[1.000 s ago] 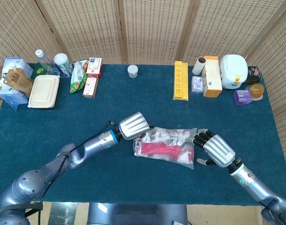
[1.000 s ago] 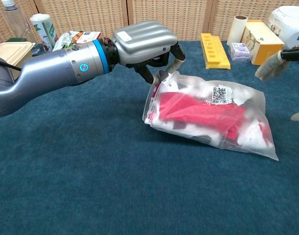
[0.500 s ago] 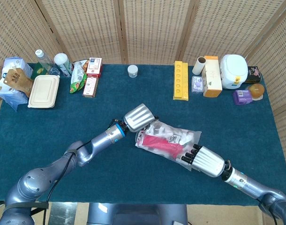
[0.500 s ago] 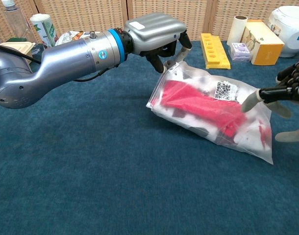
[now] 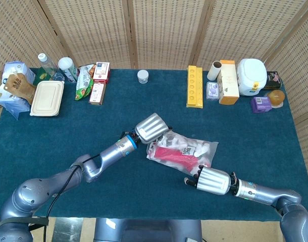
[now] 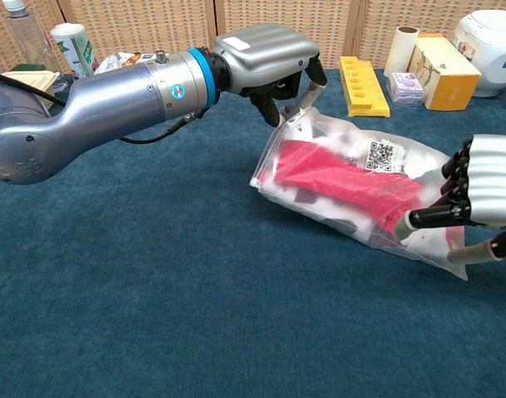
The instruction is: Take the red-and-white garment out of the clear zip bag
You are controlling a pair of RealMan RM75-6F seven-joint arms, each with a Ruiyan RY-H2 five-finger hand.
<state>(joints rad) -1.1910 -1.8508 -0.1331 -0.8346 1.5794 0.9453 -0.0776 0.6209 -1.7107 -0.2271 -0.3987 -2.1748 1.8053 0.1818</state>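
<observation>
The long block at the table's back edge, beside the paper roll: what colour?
Yellow block; clearest in the head view.

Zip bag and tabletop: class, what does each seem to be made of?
The zip bag looks like thin, glossy clear plastic film: the red-and-white garment shows through, and it wrinkles. The tabletop looks covered in matte teal cloth, perhaps felt or short-pile carpet.

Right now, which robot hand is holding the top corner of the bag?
The left robot hand, the one on the long silver arm. It pinches the clear zip bag at its upper corner, while the right robot hand touches the bag's lower end.
</observation>
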